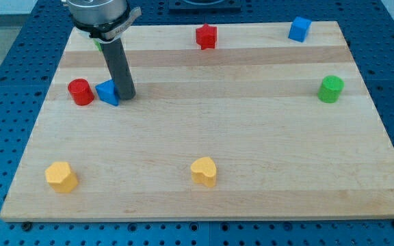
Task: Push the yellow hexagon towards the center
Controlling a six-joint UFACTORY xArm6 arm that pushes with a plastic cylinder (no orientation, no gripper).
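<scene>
Camera view is showing my tip (126, 96) sitting just beside the blue block (107, 92) at the view's upper left — no gripper, only a rod. Yellow hexagon (61, 177) is waiting untouched at the lower left, well apart, so I'm judging the tip must get behind its left side to push it toward the center.

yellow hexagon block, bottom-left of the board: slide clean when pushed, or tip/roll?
The yellow hexagon block looks squat and flat-based, so it will probably slide, not tip or roll. The wooden board looks smooth, so low drag is likely. An off-centre push may spin it. My tip is far away.
</scene>
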